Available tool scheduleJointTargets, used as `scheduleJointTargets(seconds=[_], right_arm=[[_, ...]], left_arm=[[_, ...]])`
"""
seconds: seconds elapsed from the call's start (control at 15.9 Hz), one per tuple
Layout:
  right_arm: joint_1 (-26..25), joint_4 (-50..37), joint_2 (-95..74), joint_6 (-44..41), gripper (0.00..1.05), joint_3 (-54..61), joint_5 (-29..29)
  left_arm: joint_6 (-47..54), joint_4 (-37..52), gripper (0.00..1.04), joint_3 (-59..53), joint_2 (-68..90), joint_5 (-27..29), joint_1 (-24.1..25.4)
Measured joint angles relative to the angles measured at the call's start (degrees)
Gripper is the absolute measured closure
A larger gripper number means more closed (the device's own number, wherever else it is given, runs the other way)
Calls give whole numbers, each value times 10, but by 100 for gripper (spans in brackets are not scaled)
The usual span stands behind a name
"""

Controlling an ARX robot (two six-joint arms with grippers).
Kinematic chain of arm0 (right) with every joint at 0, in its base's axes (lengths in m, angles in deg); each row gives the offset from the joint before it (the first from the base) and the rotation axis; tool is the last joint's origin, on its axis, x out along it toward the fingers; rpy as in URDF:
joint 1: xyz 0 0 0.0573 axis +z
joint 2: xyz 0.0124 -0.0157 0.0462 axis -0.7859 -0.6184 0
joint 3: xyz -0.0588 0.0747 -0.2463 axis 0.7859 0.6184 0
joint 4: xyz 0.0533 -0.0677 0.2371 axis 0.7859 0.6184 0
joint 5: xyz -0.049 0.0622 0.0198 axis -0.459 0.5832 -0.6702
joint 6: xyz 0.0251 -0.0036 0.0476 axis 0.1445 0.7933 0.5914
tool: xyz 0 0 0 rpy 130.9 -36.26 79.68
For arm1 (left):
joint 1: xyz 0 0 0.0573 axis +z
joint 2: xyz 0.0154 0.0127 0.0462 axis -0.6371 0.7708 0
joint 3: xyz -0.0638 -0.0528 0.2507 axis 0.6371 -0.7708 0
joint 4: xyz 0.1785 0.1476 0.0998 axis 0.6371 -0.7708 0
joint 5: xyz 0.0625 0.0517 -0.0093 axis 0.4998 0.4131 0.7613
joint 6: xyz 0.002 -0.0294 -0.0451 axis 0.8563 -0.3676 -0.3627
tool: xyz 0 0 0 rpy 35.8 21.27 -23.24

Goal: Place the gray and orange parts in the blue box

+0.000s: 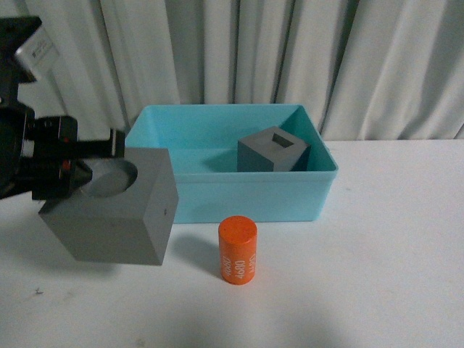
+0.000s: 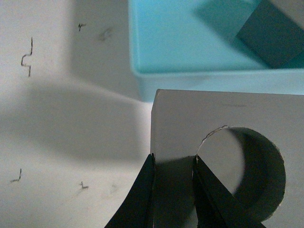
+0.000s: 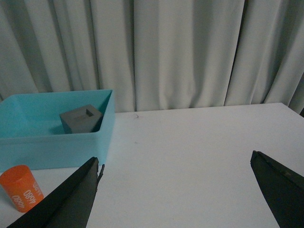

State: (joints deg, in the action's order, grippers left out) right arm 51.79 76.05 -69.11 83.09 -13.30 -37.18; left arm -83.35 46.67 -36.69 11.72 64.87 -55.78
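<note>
Round-recess cube (image 1: 116, 210) pinched by left end effector (image 2: 174, 159); only wrist view shows right end effector (image 3: 175, 159) spread.

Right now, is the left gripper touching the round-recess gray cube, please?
Touching. The left wrist view shows the left gripper pinching the gray cube at its recess wall.

The white table (image 1: 391, 254) carries a large light-blue rectangular plastic bin (image 1: 250, 199) toward its far side. A small orange cylinder with white digits (image 1: 238, 250) stands upright just in front of the bin, not touching it. Small dark scuff marks (image 2: 27, 59) dot the table beside the bin.
</note>
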Motion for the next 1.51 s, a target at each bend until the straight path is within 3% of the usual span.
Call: scheduleJointTargets(seconds=[0.19,0.38,0.88,1.51], right_arm=[[0,0,0,0,6,0,0],[0,0,0,0,6,0,0],[0,0,0,0,6,0,0],[0,0,0,0,6,0,0]], left_arm=[[-8,-31,88,78,-3,-17,3],[3,-3,88,194,49,-21,3],[57,14,88,372,269,27,16],[94,41,89,383,377,49,17]])
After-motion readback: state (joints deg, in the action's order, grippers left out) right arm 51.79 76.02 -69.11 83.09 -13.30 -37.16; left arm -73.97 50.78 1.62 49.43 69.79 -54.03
